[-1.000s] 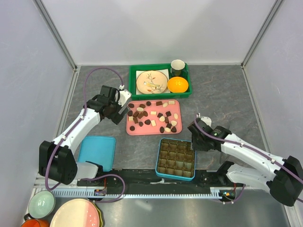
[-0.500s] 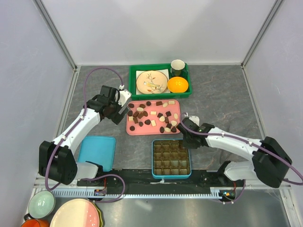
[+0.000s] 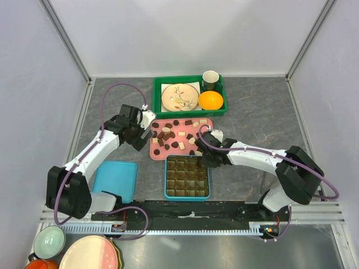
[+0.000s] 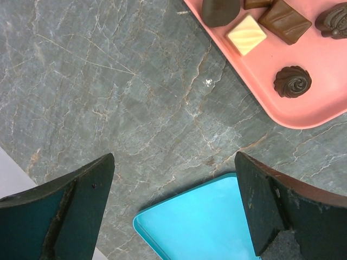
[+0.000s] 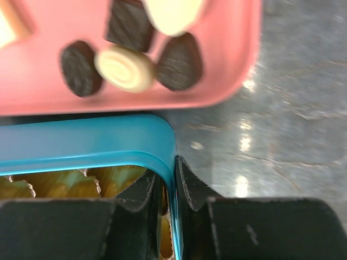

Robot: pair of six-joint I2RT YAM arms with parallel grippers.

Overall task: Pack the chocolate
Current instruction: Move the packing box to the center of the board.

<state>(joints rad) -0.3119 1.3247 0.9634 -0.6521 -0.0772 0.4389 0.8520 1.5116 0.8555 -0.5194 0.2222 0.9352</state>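
one pink rectangular plastic tray (image 3: pixel 168 154) carrying roughly twenty small chocolate pieces (image 4: pixel 293 82) in dark brown, lighter brown and cream-white; a few are partly hidden, so there is no exact tally. one blue rectangular tin box (image 3: pixel 187 178), one flat blue lid (image 3: pixel 115 179). one green plastic crate (image 3: pixel 158 98) holding three things: one floral ceramic plate (image 3: pixel 179 97), one dark cup (image 3: pixel 210 79), one orange bowl (image 3: pixel 211 100). at the near left corner, one pale green bowl (image 3: pixel 49 241) and one pink-and-cream plate (image 3: pixel 90 253).

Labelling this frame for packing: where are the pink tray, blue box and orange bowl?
pink tray (image 3: pixel 156 155), top view, bare near-left corner.
blue box (image 3: pixel 188 198), top view, near rim.
orange (image 3: pixel 211 101) bowl, top view, its middle.
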